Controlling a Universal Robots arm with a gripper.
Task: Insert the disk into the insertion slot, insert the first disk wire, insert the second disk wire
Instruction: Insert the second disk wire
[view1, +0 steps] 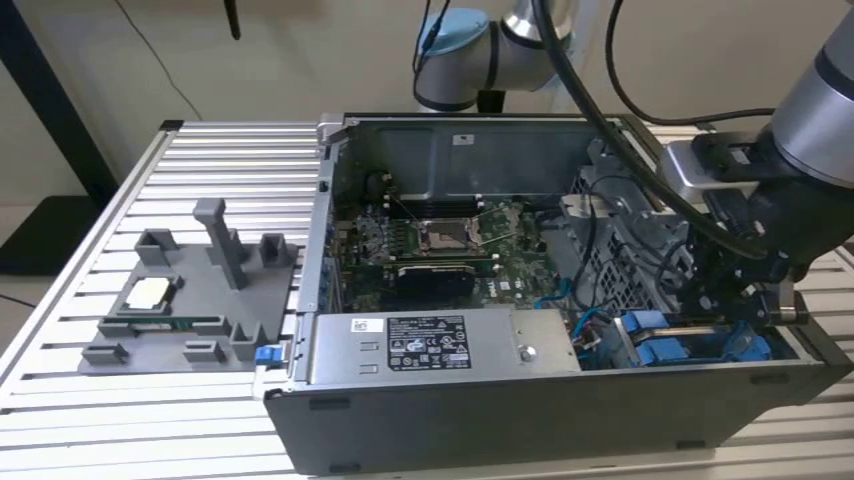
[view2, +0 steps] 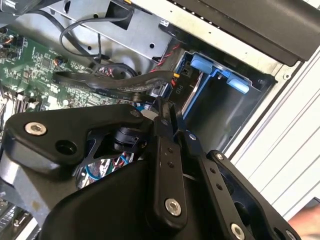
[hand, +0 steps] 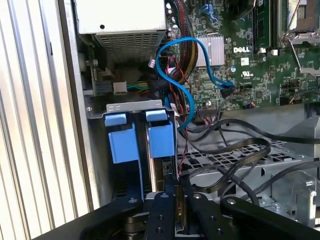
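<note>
Low at the exterior view's right, the gripper (view1: 747, 300), fingers nearly shut on a thin connector, hovers by the disk (hand: 161, 142); misalignment could bend it.

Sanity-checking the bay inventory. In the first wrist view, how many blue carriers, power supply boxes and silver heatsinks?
Blue carriers: 2
Power supply box: 1
Silver heatsink: 1
Total: 4

A grey power supply (view1: 441, 343) sits beside the green motherboard (view1: 441, 245); a grey fixture tray (view1: 187, 300) rests on the table (view1: 214, 160).
</note>
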